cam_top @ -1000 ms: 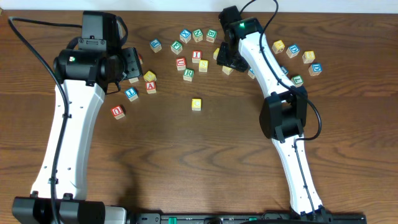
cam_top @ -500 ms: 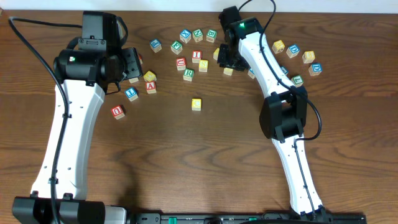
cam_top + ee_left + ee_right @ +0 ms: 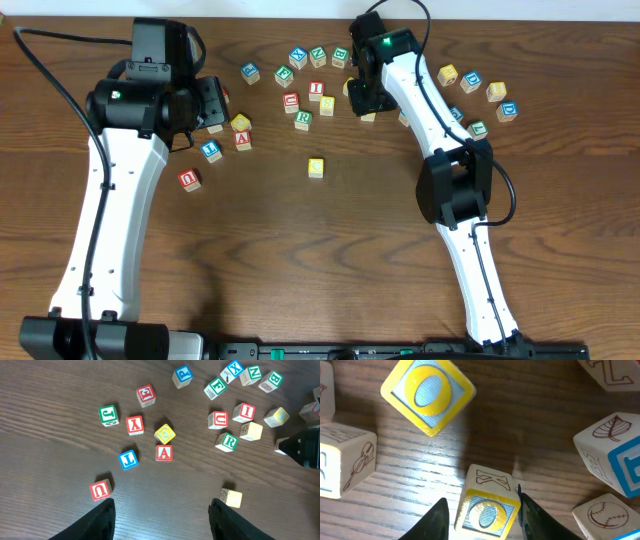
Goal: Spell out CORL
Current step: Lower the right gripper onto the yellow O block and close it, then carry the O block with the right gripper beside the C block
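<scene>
O block [image 3: 487,510], yellow-framed with a K on the adjoining face, lies on the wood between the fingers of the right gripper [image 3: 482,512]. Over the past second that gripper has crept slightly left and toward the far edge above the cluster, so it now straddles this block. No block but this one has shifted meanwhile. One finger looks to touch the block's side and the other stands just off it; I cannot tell whether the grasp has closed. My reading is that the O pick is being lined up, not yet made.

A second O [image 3: 427,392] lies turned cornerwise nearby, apart from the first. Well away from the cluster a lone yellow block [image 3: 316,167] sits mid-table, probably the start of the row, though its letter is too small to read. The green R [image 3: 304,118] waits in the cluster. The left gripper [image 3: 162,507] hangs unchanged, released and empty.

The table [image 3: 300,260] is dark brown wood grain. Of the room, only a pale strip shows past the far edge.
</scene>
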